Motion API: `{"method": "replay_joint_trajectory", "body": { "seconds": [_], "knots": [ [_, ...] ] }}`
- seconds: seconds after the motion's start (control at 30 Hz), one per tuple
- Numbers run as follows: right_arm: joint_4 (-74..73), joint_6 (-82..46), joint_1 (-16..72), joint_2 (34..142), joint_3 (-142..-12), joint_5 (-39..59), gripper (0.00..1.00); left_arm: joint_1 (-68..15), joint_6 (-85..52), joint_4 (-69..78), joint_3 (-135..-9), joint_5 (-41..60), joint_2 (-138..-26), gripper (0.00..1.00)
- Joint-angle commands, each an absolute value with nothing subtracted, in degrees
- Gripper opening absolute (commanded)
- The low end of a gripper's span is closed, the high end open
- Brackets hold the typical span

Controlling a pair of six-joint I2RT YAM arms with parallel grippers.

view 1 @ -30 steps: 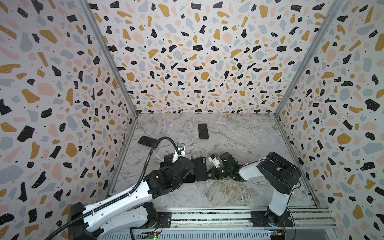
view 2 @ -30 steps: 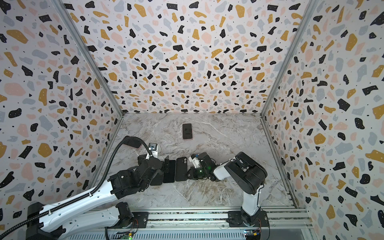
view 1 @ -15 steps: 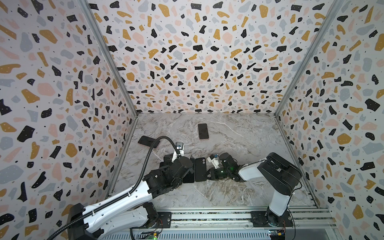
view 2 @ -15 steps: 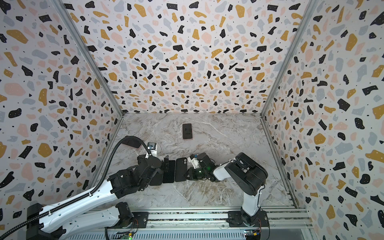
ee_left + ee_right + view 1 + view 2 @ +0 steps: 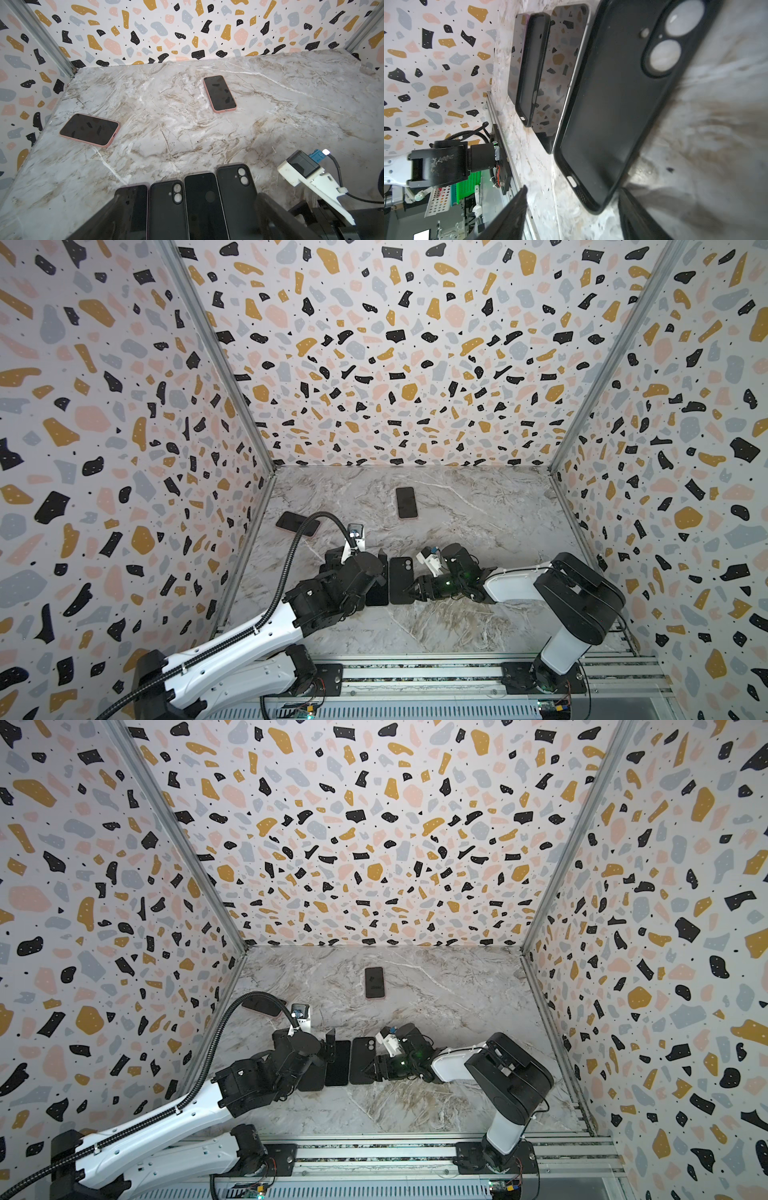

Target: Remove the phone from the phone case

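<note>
Black phone case (image 5: 618,99) end lies between right gripper (image 5: 412,591) jaws, spread, holding nothing; arm low, stretched leftward, lower centre in both top views. Left gripper (image 5: 189,216) wide, empty, above phone (image 5: 203,203).

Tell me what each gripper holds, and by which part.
Nothing: right gripper stands open around one end of the empty black phone case; left gripper is open too.

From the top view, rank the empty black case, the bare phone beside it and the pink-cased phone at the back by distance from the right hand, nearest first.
1. Empty black case: at the right hand's fingertips.
2. Bare phone: one place further left in the row.
3. Pink-cased phone: far back, centre.
</note>
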State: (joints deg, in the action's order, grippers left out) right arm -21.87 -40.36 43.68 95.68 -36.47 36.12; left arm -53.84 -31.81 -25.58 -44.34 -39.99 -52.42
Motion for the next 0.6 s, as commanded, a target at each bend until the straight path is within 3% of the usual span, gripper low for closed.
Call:
{"method": "replay_joint_trajectory", "body": {
  "seconds": [0.0, 0.23, 0.57],
  "knots": [
    [-12.88, -35.42, 42.99, 90.3, -35.64, 31.44, 0.81, -52.32, -32.57, -21.97, -42.36, -36.5, -50.99, 0.99],
    [-0.05, -29.1, 43.0, 79.84, -39.56, 15.39, 1.0, -46.18, -33.0, -11.6, -38.25, -26.25, -50.83, 0.99],
    [6.65, -24.19, 42.98, 77.6, -48.66, -2.05, 0.99, -34.39, -33.3, 1.19, -39.4, -11.23, -63.24, 0.99]
  ]
}}
